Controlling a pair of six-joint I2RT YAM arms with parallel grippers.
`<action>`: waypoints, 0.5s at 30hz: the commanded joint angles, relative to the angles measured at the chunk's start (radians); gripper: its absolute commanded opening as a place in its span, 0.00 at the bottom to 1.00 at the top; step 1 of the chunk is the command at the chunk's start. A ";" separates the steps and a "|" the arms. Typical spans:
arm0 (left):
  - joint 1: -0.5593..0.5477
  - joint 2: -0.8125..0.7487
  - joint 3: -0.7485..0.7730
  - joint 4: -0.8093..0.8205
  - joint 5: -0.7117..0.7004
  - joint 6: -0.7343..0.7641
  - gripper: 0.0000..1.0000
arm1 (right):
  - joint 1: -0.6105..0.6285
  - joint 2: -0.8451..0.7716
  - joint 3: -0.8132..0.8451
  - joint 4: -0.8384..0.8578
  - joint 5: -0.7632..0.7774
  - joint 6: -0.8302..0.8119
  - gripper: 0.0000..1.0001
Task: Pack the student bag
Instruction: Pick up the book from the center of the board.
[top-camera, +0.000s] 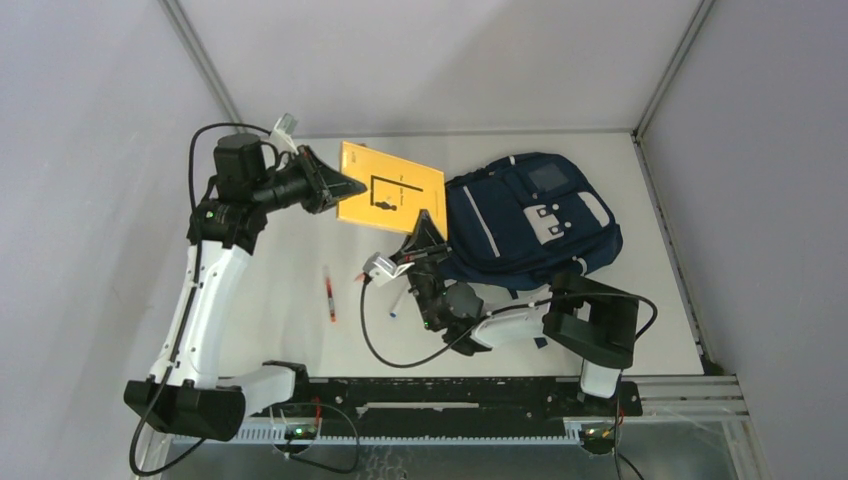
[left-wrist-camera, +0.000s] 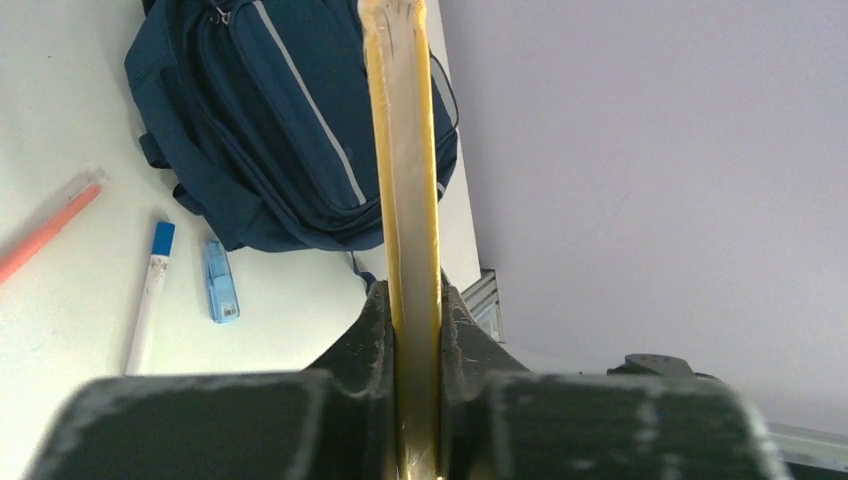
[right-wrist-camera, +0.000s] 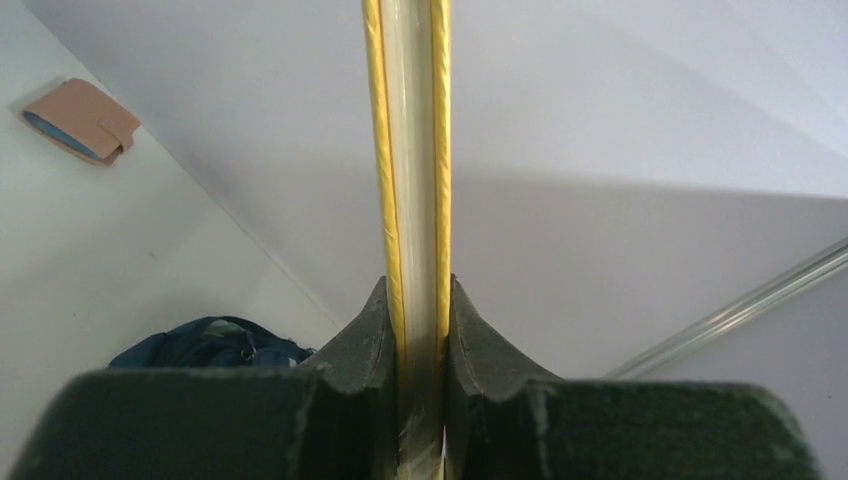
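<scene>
**White table, pale walls: both grippers clamped on one book**

From above, the white table (top-camera: 280, 330) stands between pale grey walls. The left gripper (top-camera: 350, 187) is closed on the left edge of a thin, flat yellow book (top-camera: 390, 188). The right gripper (top-camera: 425, 222) pinches the book's near right corner. The student bag (top-camera: 530, 215), soft navy fabric with white patches, lies flat just right of the book. A red pen (top-camera: 328, 293) lies alone on bare tabletop between the arms.

From the left wrist, both jaws press the book's covers. The book is seen edge-on, pale pages between yellow boards. Beyond it lie the bag, a coral-pink pen, a white pen (left-wrist-camera: 150, 295) with a blue cap, and a small blue plastic piece (left-wrist-camera: 220, 280).

From the right wrist, the jaws sit tight on the near edge. The bag shows low on the left, and a tan wallet (right-wrist-camera: 80, 120) lies near the wall.
</scene>
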 joint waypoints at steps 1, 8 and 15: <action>-0.007 -0.015 0.045 0.060 0.009 0.052 0.00 | 0.016 -0.021 0.058 0.102 -0.023 0.054 0.06; 0.015 -0.091 0.042 0.026 -0.273 0.095 0.00 | 0.007 -0.046 0.121 -0.028 0.140 0.124 1.00; 0.086 -0.198 0.021 0.050 -0.491 0.098 0.00 | -0.092 -0.344 0.206 -1.274 -0.140 1.017 1.00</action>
